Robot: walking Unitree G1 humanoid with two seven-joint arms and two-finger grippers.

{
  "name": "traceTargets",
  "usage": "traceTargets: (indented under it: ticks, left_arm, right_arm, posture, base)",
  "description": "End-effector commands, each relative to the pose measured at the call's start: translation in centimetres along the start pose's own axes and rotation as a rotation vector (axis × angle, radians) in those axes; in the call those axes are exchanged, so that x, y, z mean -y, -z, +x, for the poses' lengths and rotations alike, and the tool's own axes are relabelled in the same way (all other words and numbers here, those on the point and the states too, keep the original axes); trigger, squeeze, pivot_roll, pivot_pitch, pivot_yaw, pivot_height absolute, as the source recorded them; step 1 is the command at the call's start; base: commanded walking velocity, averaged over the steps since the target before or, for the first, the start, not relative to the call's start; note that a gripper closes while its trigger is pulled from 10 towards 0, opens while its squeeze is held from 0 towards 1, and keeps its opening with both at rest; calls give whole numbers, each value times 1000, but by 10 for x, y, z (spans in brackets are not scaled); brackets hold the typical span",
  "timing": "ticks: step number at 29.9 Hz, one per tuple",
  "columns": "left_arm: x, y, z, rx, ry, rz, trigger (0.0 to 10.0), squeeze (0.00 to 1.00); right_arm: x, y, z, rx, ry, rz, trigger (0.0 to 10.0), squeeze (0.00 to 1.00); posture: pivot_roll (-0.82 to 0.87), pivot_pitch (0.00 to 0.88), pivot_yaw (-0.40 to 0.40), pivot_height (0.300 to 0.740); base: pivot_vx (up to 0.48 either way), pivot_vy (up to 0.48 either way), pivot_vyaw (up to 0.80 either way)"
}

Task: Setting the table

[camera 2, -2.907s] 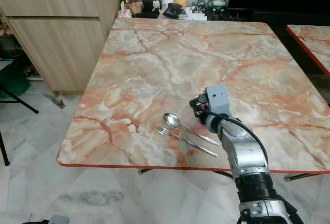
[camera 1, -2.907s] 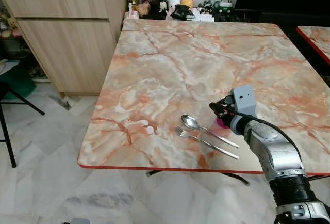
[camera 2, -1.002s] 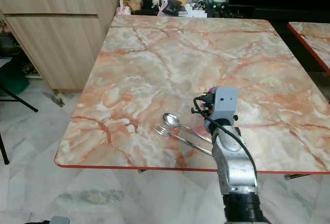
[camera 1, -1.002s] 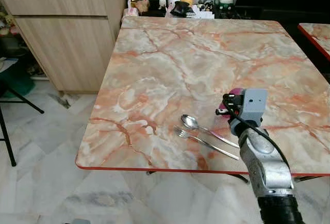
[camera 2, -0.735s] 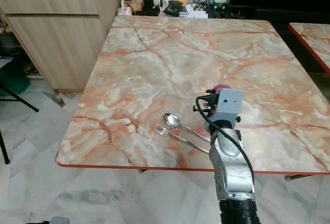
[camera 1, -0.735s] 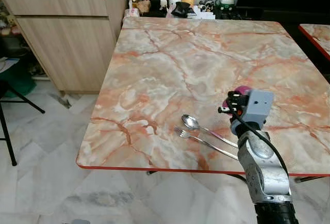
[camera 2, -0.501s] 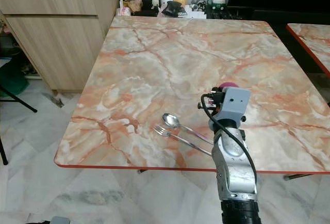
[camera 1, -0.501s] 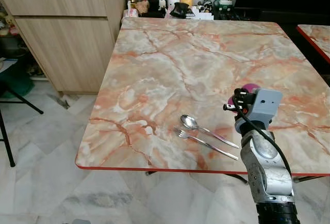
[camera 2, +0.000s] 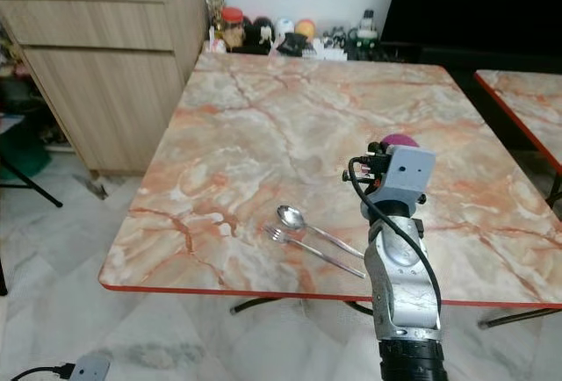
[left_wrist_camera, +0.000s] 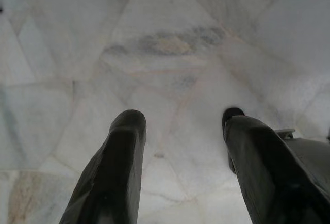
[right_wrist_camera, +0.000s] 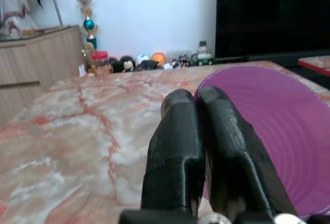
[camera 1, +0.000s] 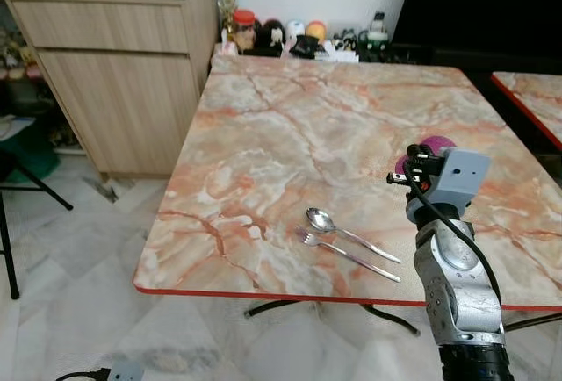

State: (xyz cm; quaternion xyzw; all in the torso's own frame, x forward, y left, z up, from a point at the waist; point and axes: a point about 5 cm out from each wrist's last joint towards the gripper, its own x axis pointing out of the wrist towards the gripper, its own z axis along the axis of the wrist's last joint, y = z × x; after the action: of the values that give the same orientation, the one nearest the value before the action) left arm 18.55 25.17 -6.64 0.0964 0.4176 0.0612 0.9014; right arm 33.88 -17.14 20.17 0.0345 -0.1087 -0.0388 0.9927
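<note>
A steel spoon (camera 1: 320, 219) and fork (camera 1: 307, 238) lie side by side near the front edge of the marble table (camera 1: 290, 126). To their right, my right gripper (camera 1: 411, 170) is raised above the table, shut on the rim of a purple cup (camera 1: 432, 146). In the right wrist view the two black fingers (right_wrist_camera: 178, 131) pinch the cup's wall (right_wrist_camera: 268, 131), one inside and one outside. My left gripper (left_wrist_camera: 180, 121) hangs open over the pale floor tiles.
A wooden cabinet (camera 1: 123, 65) stands left of the table. Jars and small figures (camera 1: 299, 37) crowd the table's far edge. A second marble table (camera 1: 527, 100) is at the right. A black chair leg (camera 1: 18, 214) and a plug (camera 1: 123, 370) lie at the left.
My right gripper has lifted the purple cup off the table and carried it up and to the right, away from the cutlery. The camera has tilted up slightly.
</note>
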Motion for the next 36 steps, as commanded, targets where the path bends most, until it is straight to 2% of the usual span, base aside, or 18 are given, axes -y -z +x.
traceTargets:
  ticks: [1,6,13,22,29,36]
  left_arm:
    - [-2,8,-2,-34,-9,5,10000,0]
    - [-2,11,-3,-37,-12,17,10000,0]
    - [3,14,-3,-40,-3,10,10000,0]
    - [1,22,-6,-57,-1,20,10000,0]
    - [-4,26,-7,-68,-8,26,10000,0]
    - [-2,26,-7,-70,-2,30,10000,0]
  right_arm:
    - [4,-2,0,15,20,5,10000,0]
    - [5,-2,-3,20,27,7,10000,0]
    - [7,-5,-4,24,52,9,10000,0]
    - [-2,-1,-6,-3,40,17,10000,0]
    - [3,-2,-7,-6,53,2,10000,0]
    - [6,0,-8,-18,63,-8,10000,0]
  posture:
    - [12,0,-27,740]
    - [2,0,-25,740]
    - [-6,65,-19,740]
    - [8,115,-11,740]
    - [2,135,-1,740]
    - [1,137,2,740]
  base:
    - [0,0,0]
    - [0,-147,0]
    - [0,-466,0]
    - [0,-467,0]
    - [0,-466,0]
    - [0,-466,0]
